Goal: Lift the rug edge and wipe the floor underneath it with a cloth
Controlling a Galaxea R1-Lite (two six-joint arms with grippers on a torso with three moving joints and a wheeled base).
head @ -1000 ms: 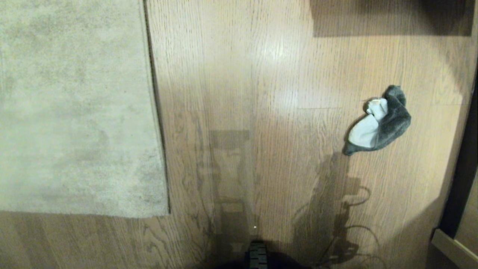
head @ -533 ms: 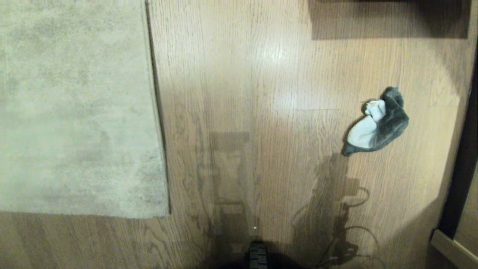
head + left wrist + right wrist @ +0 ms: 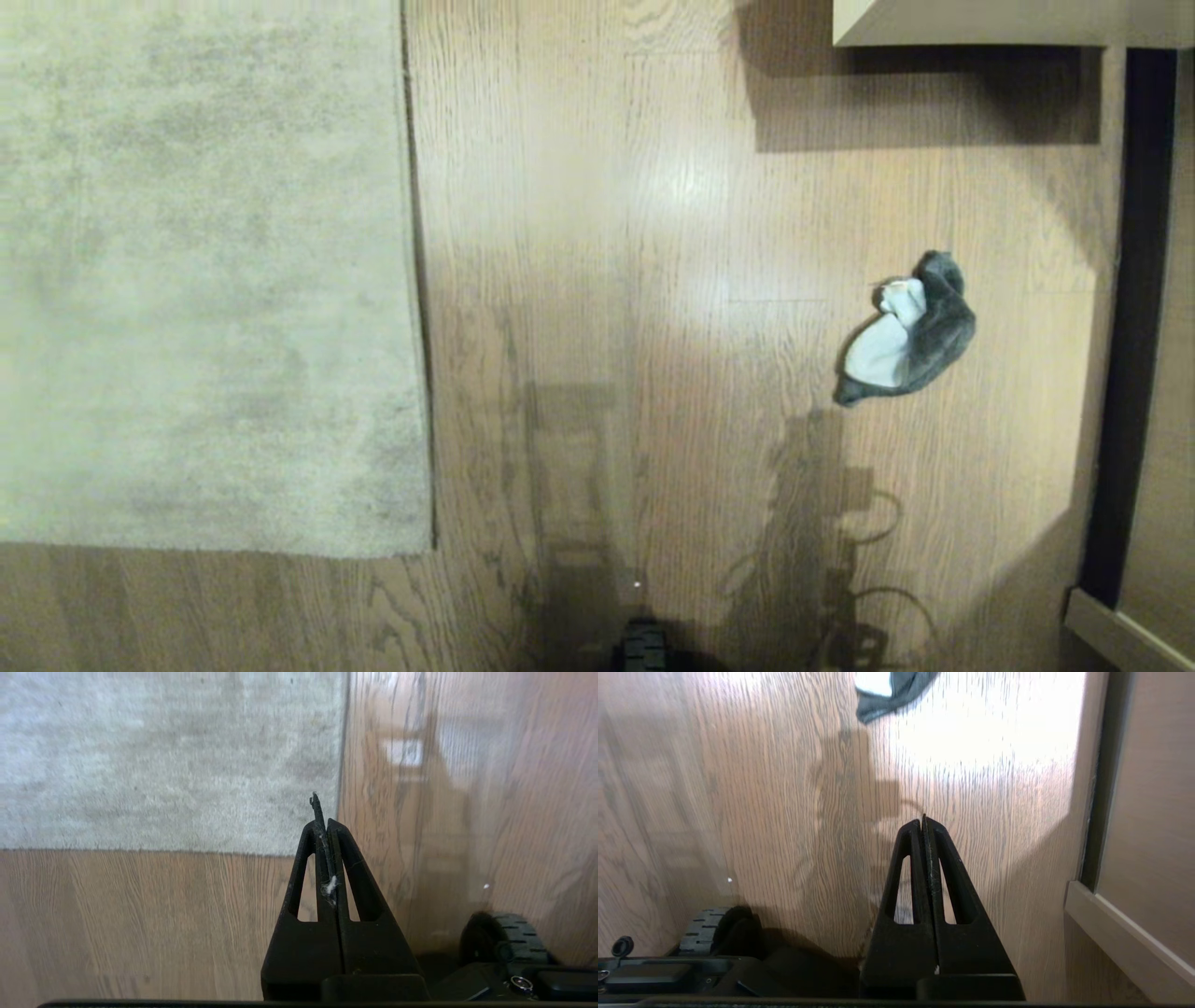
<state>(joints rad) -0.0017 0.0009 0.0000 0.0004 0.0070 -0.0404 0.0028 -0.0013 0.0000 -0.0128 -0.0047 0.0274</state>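
A pale grey-beige rug lies flat on the left, its rug edge (image 3: 417,280) running straight down to a near corner (image 3: 429,549). The wood-grain floor (image 3: 607,280) fills the rest. The cloth (image 3: 907,331), dark grey-green with a whitish side showing, lies crumpled on the floor at the right. Neither arm shows in the head view. My left gripper (image 3: 323,823) is shut and empty, held above the rug corner (image 3: 336,851), with a speck of white lint between its fingers. My right gripper (image 3: 923,823) is shut and empty above bare floor, the cloth (image 3: 896,690) lying well ahead of it.
Pale furniture (image 3: 980,23) stands at the far right with a dark gap (image 3: 1134,280) beside it, and a cabinet edge (image 3: 1116,635) juts in at the near right. My base wheel (image 3: 644,649) shows at the near edge. Arm shadows fall on the floor.
The whole head view has shifted: more of the far floor and the furniture now show, and rug and cloth appear slightly smaller. Nothing on the floor has moved itself.
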